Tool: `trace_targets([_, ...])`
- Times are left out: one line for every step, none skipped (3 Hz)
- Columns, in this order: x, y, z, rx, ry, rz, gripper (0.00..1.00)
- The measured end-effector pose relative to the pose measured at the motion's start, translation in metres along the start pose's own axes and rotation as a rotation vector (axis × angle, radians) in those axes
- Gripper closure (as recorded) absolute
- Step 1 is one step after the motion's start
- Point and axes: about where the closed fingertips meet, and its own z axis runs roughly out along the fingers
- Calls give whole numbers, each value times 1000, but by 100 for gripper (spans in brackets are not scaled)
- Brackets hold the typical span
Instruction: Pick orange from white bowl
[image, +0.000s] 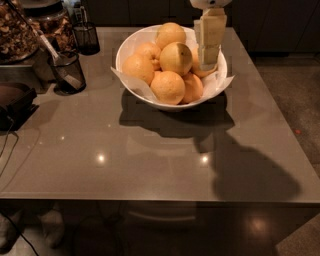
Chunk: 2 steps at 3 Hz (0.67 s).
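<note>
claw (208, 62) hangs over the white bowl (126, 52) on the counter (150, 165), just right of the orange (176, 58) crowning the pile, likely lining up a grab; fingers apart or together, can't tell.

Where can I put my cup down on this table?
The wide bare stretch of the table in front of the white bowl, down to the near edge, is free. So is the strip right of the bowl. The back left corner is crowded with black mesh cups. The gripper hangs over the bowl's right side, beside the orange.
</note>
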Motion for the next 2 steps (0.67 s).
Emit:
trace_targets([4,-17,10,13,9,-31,0])
trace_targets([13,-30,24,5,16,-62,0])
